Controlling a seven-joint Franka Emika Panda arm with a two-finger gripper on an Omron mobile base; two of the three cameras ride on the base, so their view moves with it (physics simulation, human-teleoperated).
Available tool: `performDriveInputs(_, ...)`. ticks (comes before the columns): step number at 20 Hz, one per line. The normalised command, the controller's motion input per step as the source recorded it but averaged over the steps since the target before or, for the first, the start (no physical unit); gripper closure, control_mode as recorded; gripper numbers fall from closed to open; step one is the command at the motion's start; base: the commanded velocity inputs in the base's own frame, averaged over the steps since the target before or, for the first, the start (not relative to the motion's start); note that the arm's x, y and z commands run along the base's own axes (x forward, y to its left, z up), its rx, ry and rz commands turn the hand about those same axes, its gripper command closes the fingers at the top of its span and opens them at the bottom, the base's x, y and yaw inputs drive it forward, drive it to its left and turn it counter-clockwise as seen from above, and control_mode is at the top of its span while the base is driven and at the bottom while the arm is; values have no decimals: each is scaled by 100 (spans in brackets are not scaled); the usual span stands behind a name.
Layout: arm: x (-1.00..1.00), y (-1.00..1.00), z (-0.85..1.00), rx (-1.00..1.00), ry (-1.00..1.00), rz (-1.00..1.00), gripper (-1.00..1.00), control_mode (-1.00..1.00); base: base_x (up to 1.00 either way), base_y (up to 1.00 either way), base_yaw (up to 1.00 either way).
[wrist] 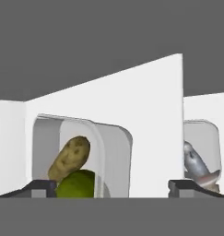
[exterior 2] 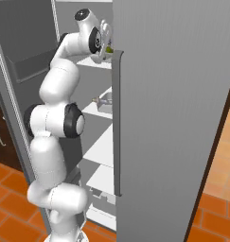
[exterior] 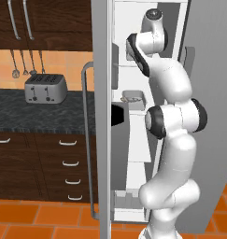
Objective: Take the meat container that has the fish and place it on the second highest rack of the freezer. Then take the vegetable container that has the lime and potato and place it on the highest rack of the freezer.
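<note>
The freezer stands open, with my arm reaching into its top. The vegetable container lies on the highest rack, holding the tan potato and the green lime. In the right base view a bit of green shows in the vegetable container beside the hand. My gripper is open, its tips spread narrower than the tray and just in front of it. The meat container sits one rack lower, and the grey fish shows inside it past the white shelf edge.
The freezer's grey door stands close on the arm's right, and a door with a long bar handle on its left. A toaster sits on the dark counter over wood drawers. Lower white shelves lie beneath.
</note>
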Motion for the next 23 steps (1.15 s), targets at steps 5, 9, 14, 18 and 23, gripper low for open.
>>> performDriveInputs(5, -100, 0, -53, 0, -24, 0, -100, -100, 0, 0, 0)
performDriveInputs(9, -100, 14, -3, 0, -24, 0, -100, -100, 0, 0, 0)
performDriveInputs(14, -100, 25, 39, 0, -13, 0, -100, -100, 0, 0, 0)
performDriveInputs(18, -100, 8, 39, 0, -2, 0, -100, -100, 0, 0, 0)
performDriveInputs(23, -100, 3, 22, 1, 0, 0, -100, -100, 0, 0, 0)
